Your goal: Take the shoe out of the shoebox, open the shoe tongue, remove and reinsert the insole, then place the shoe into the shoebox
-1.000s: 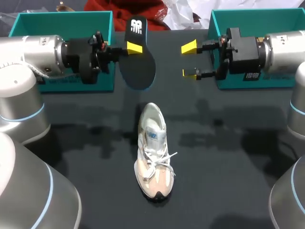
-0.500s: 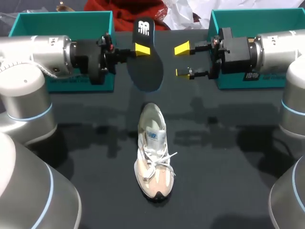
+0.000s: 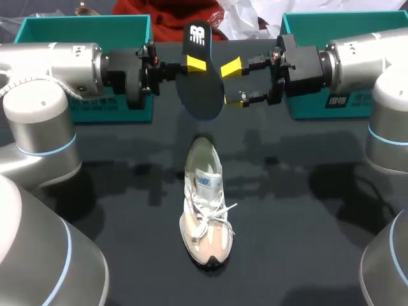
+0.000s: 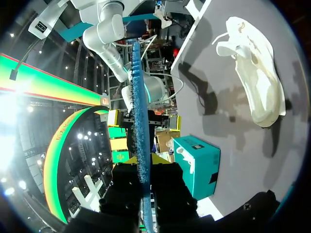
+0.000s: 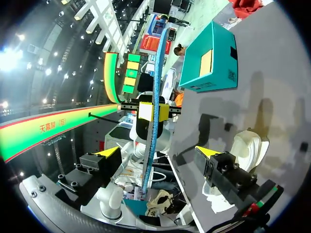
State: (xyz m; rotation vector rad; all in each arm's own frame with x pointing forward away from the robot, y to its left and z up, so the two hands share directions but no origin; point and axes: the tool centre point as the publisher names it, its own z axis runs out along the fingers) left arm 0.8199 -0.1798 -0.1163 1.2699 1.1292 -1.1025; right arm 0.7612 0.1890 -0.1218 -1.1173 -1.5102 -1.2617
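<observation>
The black insole [image 3: 200, 86] hangs in the air over the table's back middle, with my left gripper [image 3: 195, 64] shut on it near its printed heel end. In the left wrist view the insole [image 4: 137, 97] shows edge-on, sticking out ahead of the left gripper [image 4: 144, 167]. My right gripper [image 3: 235, 84] stands open right beside the insole. In the right wrist view the insole [image 5: 154, 121] lies ahead of the gap of the right gripper [image 5: 159, 153] and neither finger touches it. The pale shoe [image 3: 205, 201] lies on the dark table below, toe towards the front.
A teal shoebox [image 3: 83, 27] stands at the back left behind my left arm. A second teal box part [image 3: 344, 19] stands at the back right behind my right arm. Red cloth [image 3: 172, 13] and white paper [image 3: 245, 16] lie at the far edge.
My left arm carried the insole to the right, towards the middle. My right arm moved left until its open fingers stood just short of the insole. The shoe stayed put.
</observation>
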